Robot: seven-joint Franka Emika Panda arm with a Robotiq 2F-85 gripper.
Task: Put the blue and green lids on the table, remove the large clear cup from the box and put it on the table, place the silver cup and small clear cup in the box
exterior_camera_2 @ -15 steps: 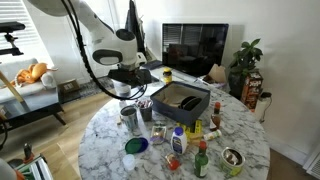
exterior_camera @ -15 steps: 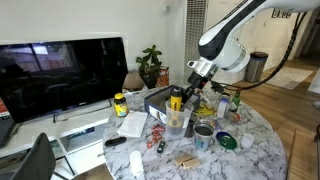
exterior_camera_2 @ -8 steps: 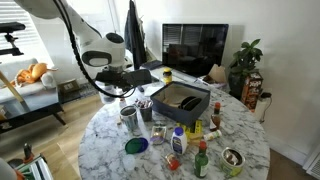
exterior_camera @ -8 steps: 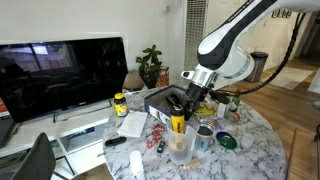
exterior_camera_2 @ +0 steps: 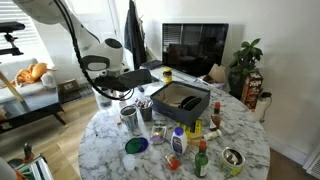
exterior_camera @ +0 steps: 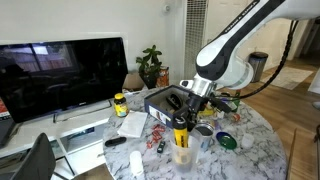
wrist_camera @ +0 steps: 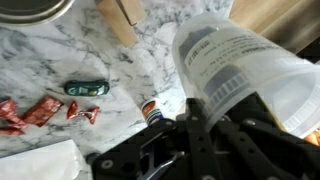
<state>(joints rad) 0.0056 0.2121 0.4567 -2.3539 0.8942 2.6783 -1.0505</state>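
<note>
In an exterior view, the gripper (exterior_camera: 184, 115) clamped the tall see-through large clear cup (exterior_camera: 181, 150), already outside the low navy box (exterior_camera: 158, 101). In an exterior view, the flat dark green lid (exterior_camera_2: 135, 146) lay on the table near the box, and the squat metal silver cup (exterior_camera_2: 130, 120) stood beside it, not yet boxed. In the wrist view, the cup hung over the marble table (wrist_camera: 60, 60).

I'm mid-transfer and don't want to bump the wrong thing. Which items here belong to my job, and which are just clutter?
Job:
- large clear cup, held in the gripper
- box
- silver cup
- green lid

Lying about:
- yellow-capped jar
- red sweet wrappers
- potted plant
- television
</note>
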